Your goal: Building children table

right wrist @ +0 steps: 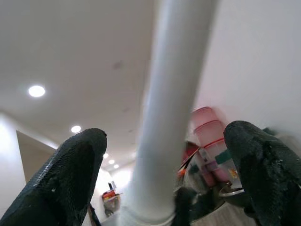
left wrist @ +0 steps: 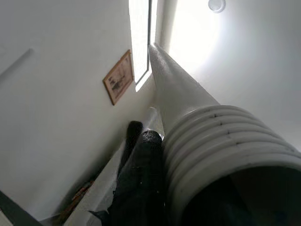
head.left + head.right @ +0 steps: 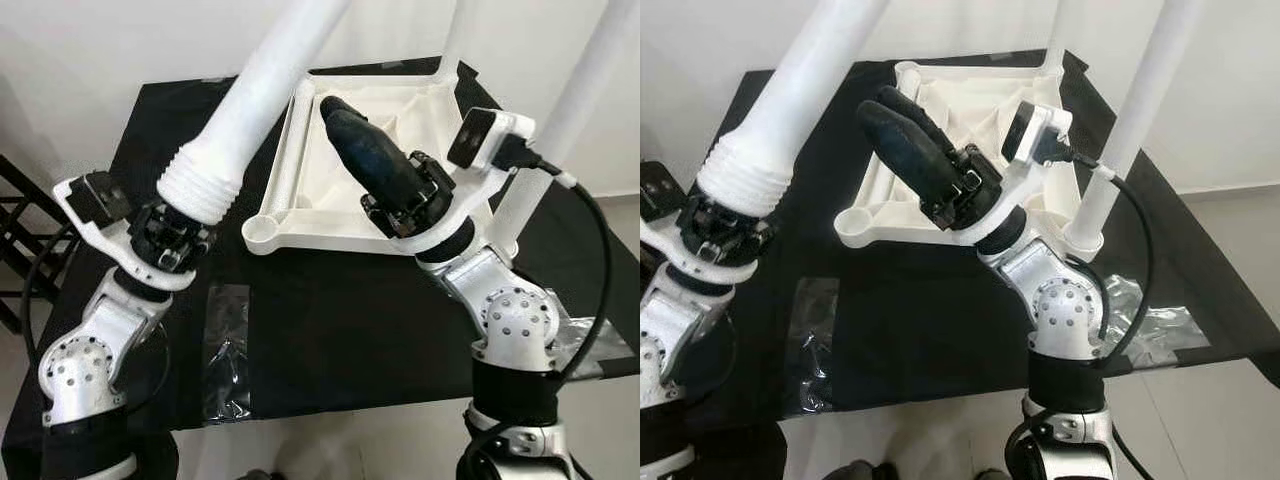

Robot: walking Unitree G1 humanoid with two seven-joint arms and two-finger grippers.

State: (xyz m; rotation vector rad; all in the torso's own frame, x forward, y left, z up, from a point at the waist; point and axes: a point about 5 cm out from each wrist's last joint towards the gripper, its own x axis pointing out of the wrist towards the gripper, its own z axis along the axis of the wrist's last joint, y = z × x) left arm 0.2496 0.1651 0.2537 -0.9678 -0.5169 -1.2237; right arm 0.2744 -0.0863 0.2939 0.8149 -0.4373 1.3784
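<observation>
A white children's table top lies upside down on the black table. Two white legs stand in its corners, one at the near right and one at the far right. The near left corner socket is empty. My left gripper is shut on a third white leg, which tilts up to the right with its ribbed threaded end down, left of that socket. My right gripper stands open over the table top, pointing up, with nothing in it.
Clear plastic wrap lies flat on the black table in front of me, and more crumpled plastic lies at the right edge. A black rack stands to the left. A white wall runs behind the table.
</observation>
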